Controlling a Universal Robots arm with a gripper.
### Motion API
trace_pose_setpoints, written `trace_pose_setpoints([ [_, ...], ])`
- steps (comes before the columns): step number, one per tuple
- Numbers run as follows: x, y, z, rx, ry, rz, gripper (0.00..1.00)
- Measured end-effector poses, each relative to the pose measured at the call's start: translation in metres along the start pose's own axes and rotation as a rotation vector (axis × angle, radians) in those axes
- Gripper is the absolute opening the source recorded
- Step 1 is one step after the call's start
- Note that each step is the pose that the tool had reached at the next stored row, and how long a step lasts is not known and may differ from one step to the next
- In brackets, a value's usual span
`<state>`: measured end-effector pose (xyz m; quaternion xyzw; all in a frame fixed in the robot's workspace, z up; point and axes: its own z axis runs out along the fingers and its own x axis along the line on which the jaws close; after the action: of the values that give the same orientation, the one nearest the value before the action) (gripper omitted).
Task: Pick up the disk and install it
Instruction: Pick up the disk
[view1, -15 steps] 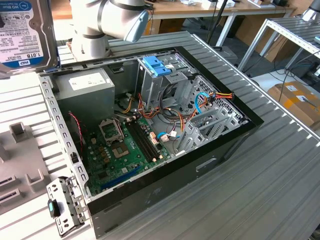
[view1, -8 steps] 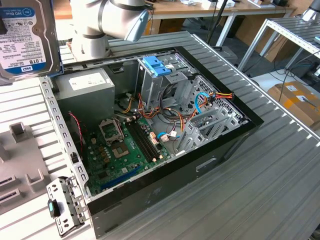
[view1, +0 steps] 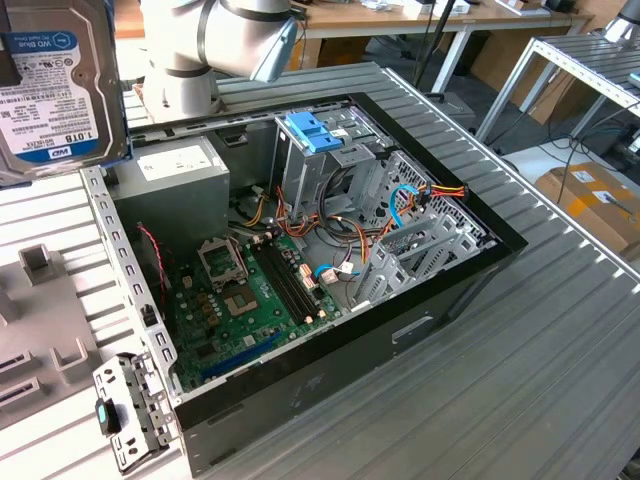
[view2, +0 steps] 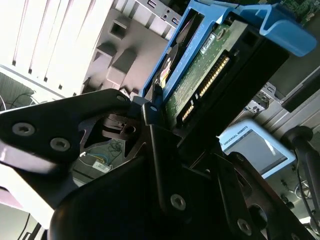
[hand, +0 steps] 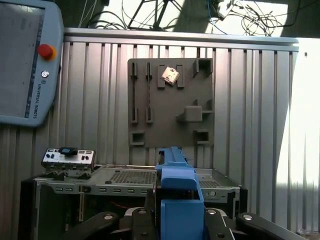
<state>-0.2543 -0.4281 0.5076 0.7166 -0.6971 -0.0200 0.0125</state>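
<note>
Sitting on a ribbed metal table (view1: 560, 330), an open black computer box (view1: 420, 330) holds a green board (view1: 250, 300) and a grey power box (view1: 175, 175). Up beside it, the black gripper (view2: 190, 125) pinches the flat silver metal disk (view1: 55, 85) in a blue plastic frame (hand: 180, 200).

Open computer case (view1: 350, 385) holds green motherboard (view1: 245, 305) and grey power supply (view1: 178, 172).

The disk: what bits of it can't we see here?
- Exterior view: the disk is cut off by the picture's left and top edges.
- Second wrist view: its label faces away; the gripper covers one end.
- First wrist view: the blue bracket hides it.
</note>
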Motion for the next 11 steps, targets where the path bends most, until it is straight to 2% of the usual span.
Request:
trace_pose_setpoints([
  [11, 0.0157, -0.0005, 0.0034, 0.0000, 0.0000, 0.000, 0.36],
])
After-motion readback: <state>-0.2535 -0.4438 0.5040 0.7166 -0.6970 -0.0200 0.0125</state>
